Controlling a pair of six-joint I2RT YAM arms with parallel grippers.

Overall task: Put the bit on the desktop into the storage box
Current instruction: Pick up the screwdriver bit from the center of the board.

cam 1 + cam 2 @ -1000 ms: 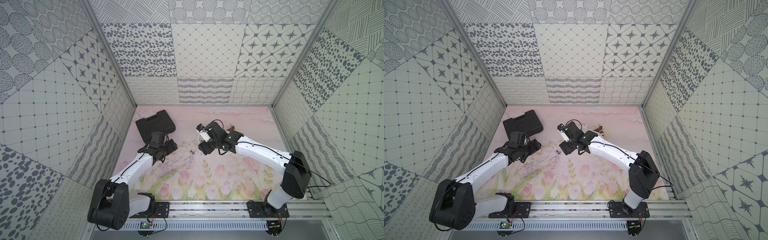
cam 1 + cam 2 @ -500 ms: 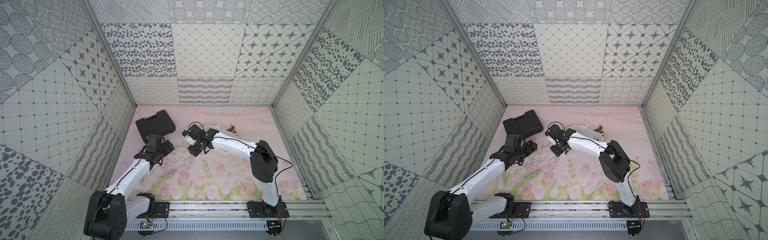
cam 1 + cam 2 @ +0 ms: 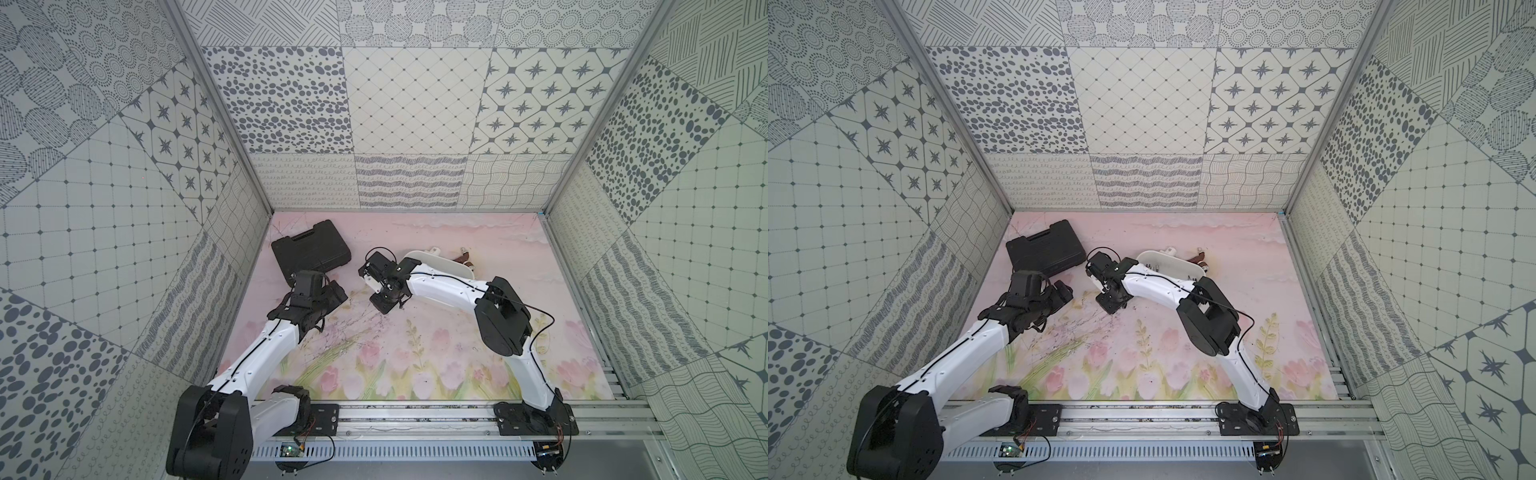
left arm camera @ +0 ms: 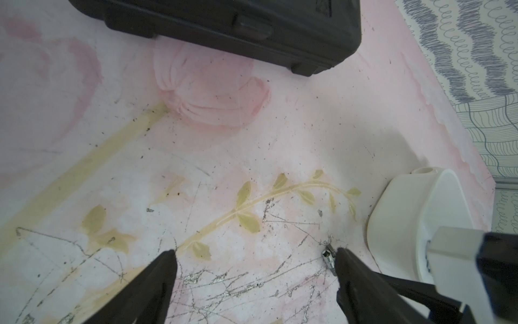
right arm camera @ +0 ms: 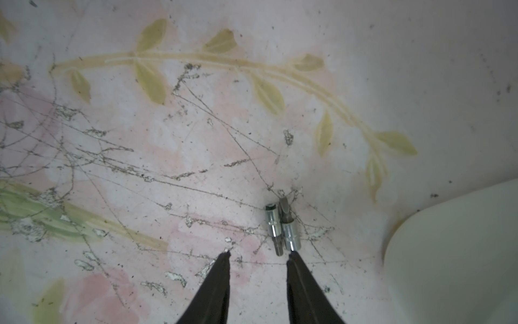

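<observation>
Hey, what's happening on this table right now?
The right gripper is low over the desktop, jaws apart, its tips right by the ends of two small metal bits lying side by side. Nothing is gripped yet. The white storage box sits close beside them. The left gripper hangs open near the black case, holding nothing.
</observation>
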